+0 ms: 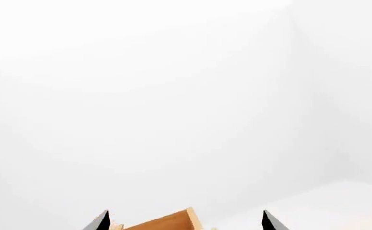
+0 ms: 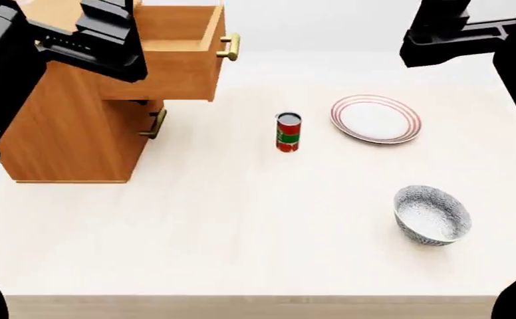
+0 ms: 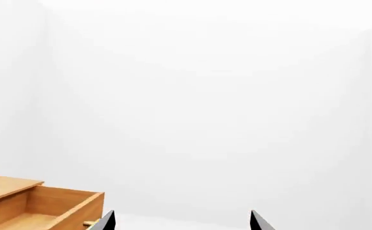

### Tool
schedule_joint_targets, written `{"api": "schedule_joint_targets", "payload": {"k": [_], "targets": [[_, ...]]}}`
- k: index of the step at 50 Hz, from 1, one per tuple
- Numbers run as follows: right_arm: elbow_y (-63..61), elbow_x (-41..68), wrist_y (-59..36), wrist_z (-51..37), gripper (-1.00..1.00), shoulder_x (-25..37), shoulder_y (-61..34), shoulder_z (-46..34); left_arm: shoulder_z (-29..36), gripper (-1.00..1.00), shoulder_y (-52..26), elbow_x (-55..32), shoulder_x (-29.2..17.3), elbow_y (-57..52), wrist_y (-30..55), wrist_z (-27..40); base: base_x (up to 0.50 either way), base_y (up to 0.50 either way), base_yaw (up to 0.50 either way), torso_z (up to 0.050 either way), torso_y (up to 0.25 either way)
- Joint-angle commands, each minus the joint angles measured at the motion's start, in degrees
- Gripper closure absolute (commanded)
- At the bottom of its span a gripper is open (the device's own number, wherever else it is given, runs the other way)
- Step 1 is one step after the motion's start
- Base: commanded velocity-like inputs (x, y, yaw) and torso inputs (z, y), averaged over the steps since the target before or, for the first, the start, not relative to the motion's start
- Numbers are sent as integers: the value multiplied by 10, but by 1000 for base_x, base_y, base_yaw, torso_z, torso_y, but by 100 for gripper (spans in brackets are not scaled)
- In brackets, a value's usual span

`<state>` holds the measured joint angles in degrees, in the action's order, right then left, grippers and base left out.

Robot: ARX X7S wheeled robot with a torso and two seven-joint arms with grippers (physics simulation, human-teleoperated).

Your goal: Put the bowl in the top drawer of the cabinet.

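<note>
The bowl (image 2: 431, 214) sits upright on the bench (image 2: 223, 232), near right, well apart from the cabinet (image 2: 72, 133) at far left. The top drawer (image 2: 173, 56) is pulled out. Risk: a rim grasp may slip or tip the deep bowl; a low carry could strike the can (image 2: 288, 131). Both arms are raised. The left hand (image 1: 184, 220) and right hand (image 3: 180, 220) show fingertips spread wide, holding nothing.

I see a matt light wood cabinet (image 2: 67, 133) with shiny brass handles, a glazed speckled bowl (image 2: 431, 214), and a pale wood-grain table (image 2: 223, 232).
</note>
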<state>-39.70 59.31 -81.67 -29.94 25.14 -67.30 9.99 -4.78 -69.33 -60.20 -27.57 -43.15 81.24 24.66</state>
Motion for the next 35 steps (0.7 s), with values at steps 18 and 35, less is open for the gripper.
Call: {"api": "schedule_joint_targets", "payload": {"k": [18,35], "targets": [[30,23,16,1,-100,35,-57,-21,51,-100,-66,-10,-24,22,-8,14,369,357,0,0,0],[36,32,12,-8,-100,46,-77,-30,51,-100,-98,-44,-29,27,13,35,462,170,0,0,1]]}}
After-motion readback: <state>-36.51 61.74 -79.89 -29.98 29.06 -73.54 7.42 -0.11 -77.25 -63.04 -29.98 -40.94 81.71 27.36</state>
